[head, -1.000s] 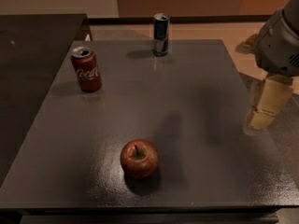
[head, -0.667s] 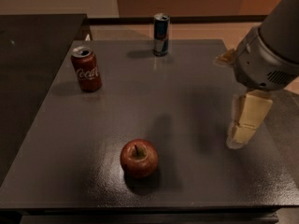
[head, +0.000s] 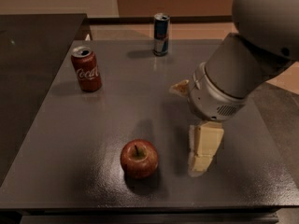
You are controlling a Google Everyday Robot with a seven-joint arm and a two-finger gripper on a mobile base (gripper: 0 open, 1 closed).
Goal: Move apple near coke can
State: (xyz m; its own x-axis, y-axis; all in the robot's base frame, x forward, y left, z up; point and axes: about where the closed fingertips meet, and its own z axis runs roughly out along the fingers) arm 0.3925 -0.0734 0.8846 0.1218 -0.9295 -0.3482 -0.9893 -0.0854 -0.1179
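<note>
Gripper [head: 204,149]: mine; cream, blocky, pointing down over the front right of the table, just right of the apple and not touching it. It is spread wide open.
Arm [head: 224,85]: mine; smooth grey rounded shell with a vented wrist collar.
Apple [head: 139,158]: round, glossy red with yellowish streaks and a short dark stem; sits near the table's front edge.
Coke can [head: 86,69]: red metal cylinder, white script, silver top; upright at back left, well apart from the apple.
Slim can [head: 161,34]: blue and silver, upright at the back edge.
Table [head: 70,139]: flat, dark grey, faintly speckled top.
</note>
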